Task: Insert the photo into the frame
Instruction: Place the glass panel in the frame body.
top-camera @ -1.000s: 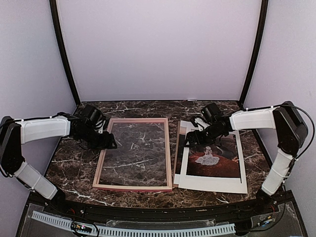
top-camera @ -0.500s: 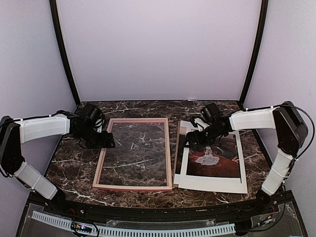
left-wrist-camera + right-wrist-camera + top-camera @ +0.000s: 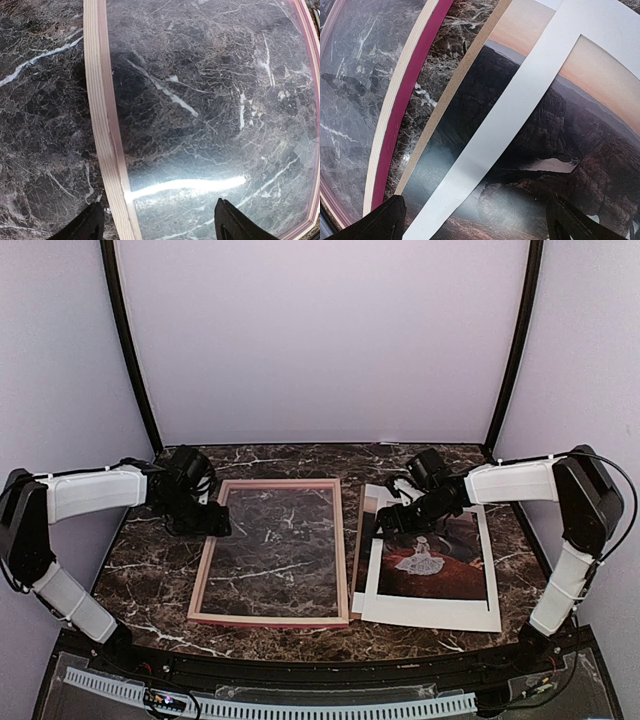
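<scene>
Grippers spread wide and empty, both of mine. My right gripper [image 3: 482,222] hangs just above the far left corner of the paper stack, its fingers [image 3: 382,222] parted about as far as they go. My left gripper [image 3: 160,230] is poised astride one long rail of the large rectangular frame of thin pink wooden moulding [image 3: 102,115], toward its far end, holding nothing.

Under the right gripper lies the photo [image 3: 590,150], a large print of a white-dressed figure on dark red-black ground beneath a pinkish sky, face up and flat. A white card mat with a cut-out window [image 3: 500,125] rests skewed on top, leaving a strip of print bare along the mat's left side. A brown hardboard backing panel [image 3: 455,95] shows beneath. The stack sits on the dark marbled bench [image 3: 150,570] just right of the frame, a sliver of bench between them. The frame lies flat, its clear glazing [image 3: 210,125] catching the light, nothing in it yet.

As I judge it, the print cannot travel until it is free of the mat. The sound way is to come down on that bare strip, catch the print's edge alone and not the hardboard under it, then draw it out slowly so the mat does not ride along. The left gripper would do best pinning the rail, lest the frame skate.
</scene>
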`<state>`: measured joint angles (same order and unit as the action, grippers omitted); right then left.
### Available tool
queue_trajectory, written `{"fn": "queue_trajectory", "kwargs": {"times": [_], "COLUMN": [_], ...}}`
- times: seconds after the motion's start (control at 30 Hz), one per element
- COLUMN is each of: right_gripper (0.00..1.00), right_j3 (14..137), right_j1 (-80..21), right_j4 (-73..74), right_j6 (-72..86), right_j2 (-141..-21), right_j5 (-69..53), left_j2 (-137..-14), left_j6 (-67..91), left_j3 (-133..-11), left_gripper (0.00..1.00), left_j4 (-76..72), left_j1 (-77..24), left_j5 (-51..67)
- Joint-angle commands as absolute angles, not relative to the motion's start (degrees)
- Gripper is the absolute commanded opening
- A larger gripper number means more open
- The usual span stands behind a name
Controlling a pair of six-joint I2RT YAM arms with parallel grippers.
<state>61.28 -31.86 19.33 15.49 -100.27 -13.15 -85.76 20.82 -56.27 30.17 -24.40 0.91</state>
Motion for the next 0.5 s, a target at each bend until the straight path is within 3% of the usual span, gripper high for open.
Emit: {"fn": "queue_trajectory", "kwargs": {"times": [0.0,0.47], "right_gripper": [0.99,0.99], "right_j3": [61.7,61.2], "right_j1": [-32.2,-32.2], "right_j4": [18.2,17.8], "right_j6": [15.8,15.0], "right_j2": [-98.2,-97.9], "right_j5": [-12.6,-13.4], "left_j2": [-87.9,-100.1], "left_j6": [18.5,16.7], "left_j3": [-58.7,-67.7], "left_gripper": [0.78,0.75], "left_j4": [30.3,26.9], "left_j1": [-22.8,-17.6], "left_j5": [-3.3,-8.3]}}
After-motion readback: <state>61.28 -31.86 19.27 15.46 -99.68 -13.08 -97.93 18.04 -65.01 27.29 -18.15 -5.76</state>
